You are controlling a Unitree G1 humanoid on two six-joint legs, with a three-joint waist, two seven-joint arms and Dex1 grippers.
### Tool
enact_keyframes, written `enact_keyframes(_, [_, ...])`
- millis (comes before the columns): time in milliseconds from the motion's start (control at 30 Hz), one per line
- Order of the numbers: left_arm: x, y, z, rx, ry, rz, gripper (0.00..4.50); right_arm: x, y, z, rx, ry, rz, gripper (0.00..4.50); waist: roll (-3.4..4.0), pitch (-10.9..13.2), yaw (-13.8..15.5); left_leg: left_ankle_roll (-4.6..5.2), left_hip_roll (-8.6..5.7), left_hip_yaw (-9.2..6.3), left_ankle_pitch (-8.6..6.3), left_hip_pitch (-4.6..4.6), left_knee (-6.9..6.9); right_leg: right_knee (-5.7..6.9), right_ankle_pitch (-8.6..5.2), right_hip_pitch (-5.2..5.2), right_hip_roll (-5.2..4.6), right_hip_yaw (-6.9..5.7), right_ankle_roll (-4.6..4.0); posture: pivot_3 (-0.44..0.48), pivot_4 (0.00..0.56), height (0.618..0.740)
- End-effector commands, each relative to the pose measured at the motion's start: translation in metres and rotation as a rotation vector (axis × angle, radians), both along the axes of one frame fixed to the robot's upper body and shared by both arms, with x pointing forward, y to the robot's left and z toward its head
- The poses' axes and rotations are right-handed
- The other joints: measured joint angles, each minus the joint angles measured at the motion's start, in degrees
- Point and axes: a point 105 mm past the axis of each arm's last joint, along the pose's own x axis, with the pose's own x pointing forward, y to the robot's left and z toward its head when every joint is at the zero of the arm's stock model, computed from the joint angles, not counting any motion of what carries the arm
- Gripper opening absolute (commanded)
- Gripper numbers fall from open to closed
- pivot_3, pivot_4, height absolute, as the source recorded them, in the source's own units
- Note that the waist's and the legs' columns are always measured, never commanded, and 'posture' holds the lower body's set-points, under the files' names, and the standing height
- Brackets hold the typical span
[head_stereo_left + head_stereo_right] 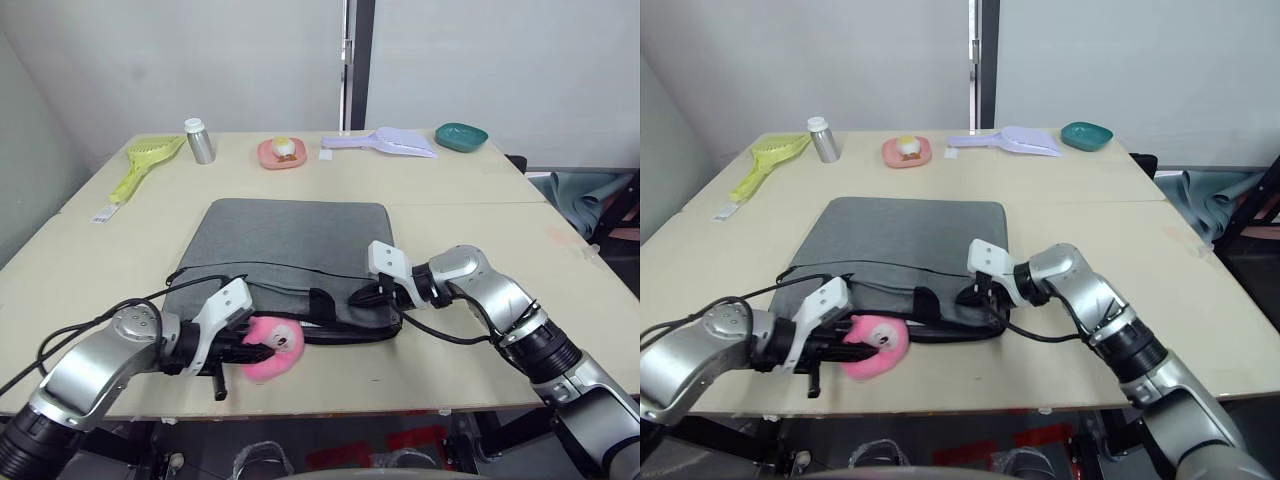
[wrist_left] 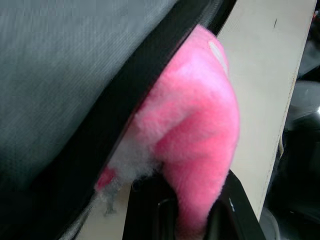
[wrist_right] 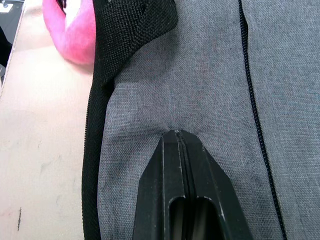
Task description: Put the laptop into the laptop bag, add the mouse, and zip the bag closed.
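Laptop bag (image 1: 290, 255) lies flat on the table (image 1: 470, 215), its near edge at both pincers. Left gripper (image 1: 255, 347) is at the bag's near-left edge, clenched on the pink plush toy (image 1: 275, 350), which touches the bag's black edging right beside the fingers; the left wrist view shows the plush pinched between the two black fingers. Right gripper (image 1: 362, 296) is at the near-right corner, fingers pressed together with the tips on grey fabric, maybe pinching a small fold, hard to confirm. Strap handle (image 1: 320, 303) sits between the two pincers. No laptop or mouse visible, so likely already inside or hidden, cannot tell. Judged step: handling the plush at the near edge. To do it well: let the plush go away from the zipper line, keep the right pincer holding the fabric taut, pull along the edging, not across. Beyond the bag, far from both pincers: metal bottle (image 1: 200, 140), pink dish (image 1: 281, 153), green scoop (image 1: 145, 163), lilac scoop (image 1: 385, 142), teal bowl (image 1: 461, 136).
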Motion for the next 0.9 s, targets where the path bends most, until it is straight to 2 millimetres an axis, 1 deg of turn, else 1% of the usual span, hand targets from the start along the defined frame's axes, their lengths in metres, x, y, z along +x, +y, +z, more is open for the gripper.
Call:
enact_keyframes(33, [-0.015, -0.026, 0.02, -0.144, -0.018, -0.129, 0.02, -0.005, -0.011, -0.03, -0.097, 0.1, -0.028, 0.0, -0.06, 0.2, 0.0, 0.0, 0.0, 0.0, 0.0, 0.0, 0.0, 0.0, 0.0, 0.0, 0.0, 0.0, 0.0, 0.0, 0.15, 0.74])
enact_keyframes(133, [-0.032, -0.031, 0.028, -0.233, 0.038, -0.241, 0.02, -0.005, -0.011, -0.029, -0.103, 0.098, -0.018, 0.0, -0.02, 0.3, -0.3, 0.0, 0.04, 0.01, 0.0, -0.03, -0.02, 0.0, 0.0, -0.09, 0.06, 0.0, 0.0, 0.0, 0.15, 0.74])
enact_keyframes(233, [-0.037, -0.032, 0.027, -0.249, 0.07, -0.311, 0.02, -0.004, -0.012, -0.028, -0.106, 0.097, -0.014, 0.0, -0.03, 0.3, -0.5, -0.03, 0.06, 0.04, -0.02, -0.17, -0.07, -0.01, -0.01, -0.28, 0.1, 0.0, -0.02, 0.0, 0.15, 0.74])
enact_keyframes(300, [-0.037, -0.032, 0.027, -0.252, 0.074, -0.339, 0.02, -0.004, -0.012, -0.028, -0.109, 0.096, -0.012, 0.0, -0.03, 0.3, -0.6, -0.03, 0.08, 0.03, -0.02, -0.48, -0.06, -0.01, -0.01, -0.44, 0.12, -0.01, -0.03, 0.0, 0.15, 0.74])
enact_keyframes(400, [-0.03, -0.04, 0.028, -0.27, 0.068, -0.37, 0.02, -0.004, -0.011, -0.026, -0.107, 0.093, -0.009, 0.0, -0.02, 0.3, -0.7, -0.03, 0.07, 0.03, -0.02, -0.49, -0.03, 0.01, 0.0, -0.45, 0.11, -0.01, -0.03, 0.0, 0.15, 0.74])
enact_keyframes(533, [-0.029, -0.048, 0.03, -0.29, 0.09, -0.436, 0.02, -0.005, -0.012, -0.026, -0.11, 0.095, -0.007, 0.0, -0.02, 0.3, -1.0, -0.03, 0.08, 0.03, -0.02, -0.48, 0.01, 0.07, 0.0, -0.45, 0.12, 0.01, -0.04, 0.0, 0.15, 0.74])
enact_keyframes(633, [-0.017, -0.055, 0.021, -0.27, 0.088, -0.429, 0.02, -0.005, -0.013, -0.026, -0.113, 0.095, -0.007, 0.0, -0.02, 0.3, -0.9, -0.03, 0.07, 0.03, -0.01, -0.48, 0.02, 0.06, 0.0, -0.43, 0.12, 0.01, -0.04, 0.0, 0.15, 0.74])
enact_keyframes(767, [0.005, -0.067, 0.007, -0.257, 0.071, -0.355, 0.02, -0.004, -0.013, -0.025, -0.113, 0.093, -0.008, 0.0, -0.02, 0.3, -0.9, -0.02, 0.07, 0.03, -0.01, -0.46, 0.15, 0.17, 0.02, -0.41, 0.11, 0.03, -0.06, 0.0, 0.15, 0.74])
enact_keyframes(900, [0.015, -0.07, -0.003, -0.257, 0.064, -0.318, 0.02, -0.004, -0.013, -0.025, -0.112, 0.092, -0.01, 0.0, -0.02, 0.3, -0.9, 0.0, 0.07, 0.03, 0.0, -0.41, 0.19, 0.23, 0.03, -0.37, 0.11, 0.05, -0.07, 0.0, 0.15, 0.74])
